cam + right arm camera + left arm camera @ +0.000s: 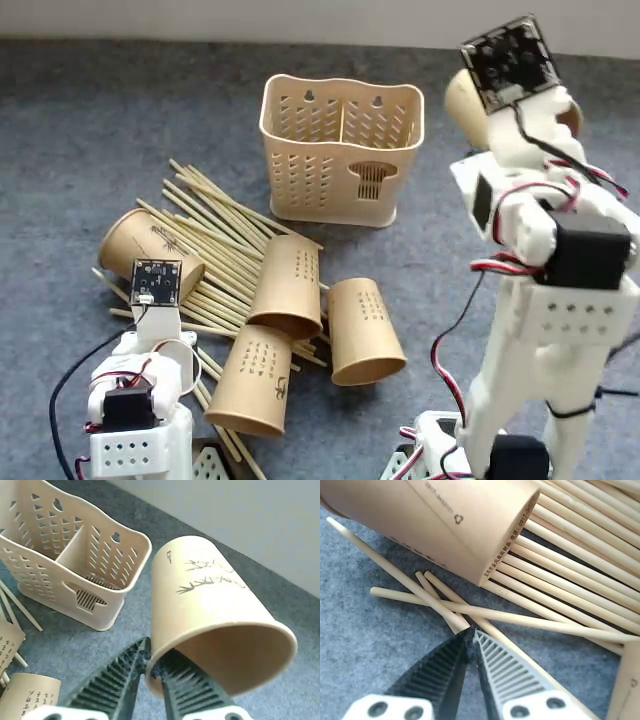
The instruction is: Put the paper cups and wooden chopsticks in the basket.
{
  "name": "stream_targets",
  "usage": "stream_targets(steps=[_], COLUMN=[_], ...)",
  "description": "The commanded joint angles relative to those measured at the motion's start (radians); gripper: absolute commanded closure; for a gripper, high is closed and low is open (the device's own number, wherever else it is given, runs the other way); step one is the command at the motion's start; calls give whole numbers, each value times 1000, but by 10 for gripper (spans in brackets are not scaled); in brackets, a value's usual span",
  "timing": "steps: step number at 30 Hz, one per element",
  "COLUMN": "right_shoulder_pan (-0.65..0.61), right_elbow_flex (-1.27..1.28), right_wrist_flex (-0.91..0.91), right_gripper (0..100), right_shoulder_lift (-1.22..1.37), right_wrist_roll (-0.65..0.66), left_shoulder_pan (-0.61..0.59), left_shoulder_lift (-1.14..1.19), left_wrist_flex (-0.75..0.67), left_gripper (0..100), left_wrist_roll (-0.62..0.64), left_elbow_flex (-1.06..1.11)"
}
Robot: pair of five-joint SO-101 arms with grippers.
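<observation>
My right gripper (150, 656) pinches the paper cup (215, 605) by its rim; likely light, crushable. My left gripper (471, 633) sits closed at stiff, probably slippery wooden chopsticks (570, 570); I'd grab mid-length.

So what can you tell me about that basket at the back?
The basket looks like cream plastic: an oblong tub split by a wall into two compartments, both seemingly empty. Its walls are punched with small holes, with a slotted patch on the front. It stands upright on the grey table; the wooden chopsticks lie close by one front corner.
</observation>
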Motion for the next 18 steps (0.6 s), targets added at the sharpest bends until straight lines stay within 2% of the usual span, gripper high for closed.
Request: stream_targets(steps=[1, 7, 14, 18], right_shoulder_pan=[-84, -171, -176, -177], right_elbow_flex=[-97, -180, -282, -311], right_wrist_flex=[-28, -30, -18, 53], right_gripper=[993, 993, 993, 993], right_shoulder_lift=[35, 156, 323, 352], right_wrist_roll=[15, 17, 18, 54], left_shoulder_pan=[-1, -1, -1, -1], left_shoulder_lift=[-7, -7, -7, -7], left_wrist_flex=[6, 6, 6, 6], left_gripper=[994, 994, 994, 994], left_wrist_roll=[8, 8, 8, 8], left_elbow_flex=[19, 19, 19, 19])
